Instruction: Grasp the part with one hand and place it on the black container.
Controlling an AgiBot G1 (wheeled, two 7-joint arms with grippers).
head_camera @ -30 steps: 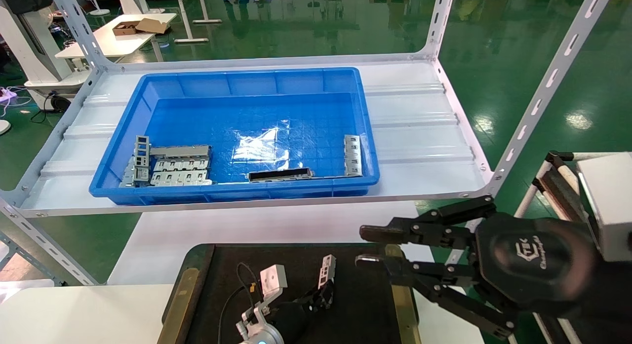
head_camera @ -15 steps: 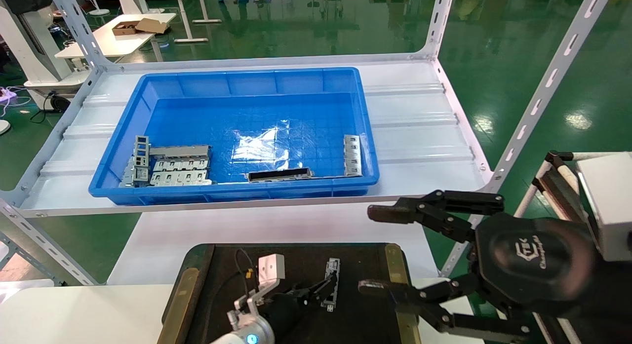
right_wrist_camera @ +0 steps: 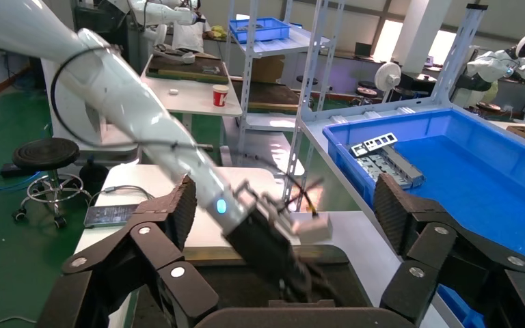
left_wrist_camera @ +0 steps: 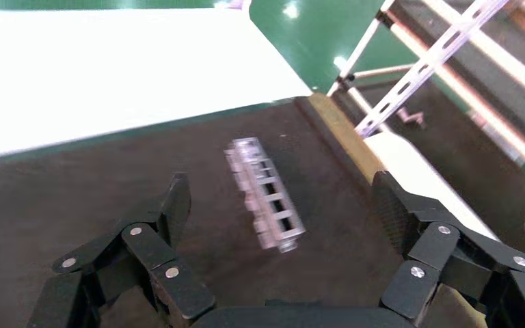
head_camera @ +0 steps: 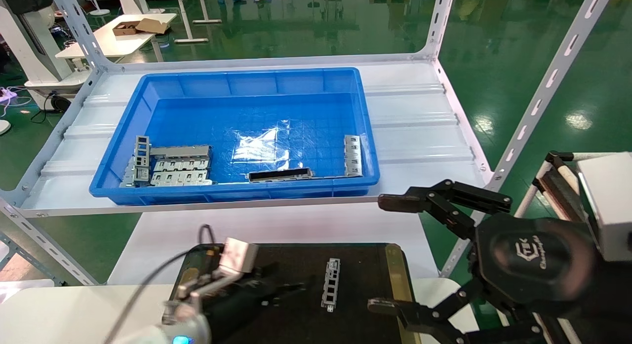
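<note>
The part, a slim silver ladder-like bracket, lies flat on the black container, nearer its right brass rim. In the left wrist view the part rests on the dark tray, ahead of the spread fingers and touching neither. My left gripper is open and empty, a short way left of the part. My right gripper hangs open wide at the tray's right edge, holding nothing. In the right wrist view the left arm reaches over the tray between the right gripper's fingers.
A blue bin stands on the white shelf behind the tray. It holds grey slotted plates, a dark bar and another bracket. Slanted rack posts rise at the right, and a white table lies left of the tray.
The left gripper let go of the part, which went from upright in its fingers to flat on the tray, then drew back to the left. The right gripper's fingers spread wider.
</note>
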